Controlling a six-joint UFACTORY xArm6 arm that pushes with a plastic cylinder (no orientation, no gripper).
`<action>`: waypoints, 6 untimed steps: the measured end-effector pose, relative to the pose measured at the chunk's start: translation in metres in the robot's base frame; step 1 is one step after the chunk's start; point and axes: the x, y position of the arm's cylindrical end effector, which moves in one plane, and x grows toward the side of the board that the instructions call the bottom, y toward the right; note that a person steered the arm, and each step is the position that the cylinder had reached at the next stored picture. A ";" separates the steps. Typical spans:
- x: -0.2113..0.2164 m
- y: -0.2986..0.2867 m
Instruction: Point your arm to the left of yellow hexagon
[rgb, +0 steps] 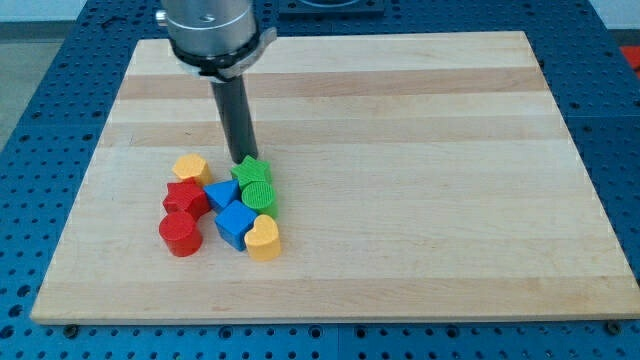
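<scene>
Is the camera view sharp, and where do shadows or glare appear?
Camera view: lighting is even and soft; the blocks, such as the yellow hexagon and the yellow heart, are sharp, with only small shadows at their bases; my tip is clear; the wooden board shows no strong glare.
</scene>
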 end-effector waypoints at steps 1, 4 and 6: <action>0.000 -0.020; -0.011 -0.089; -0.009 -0.115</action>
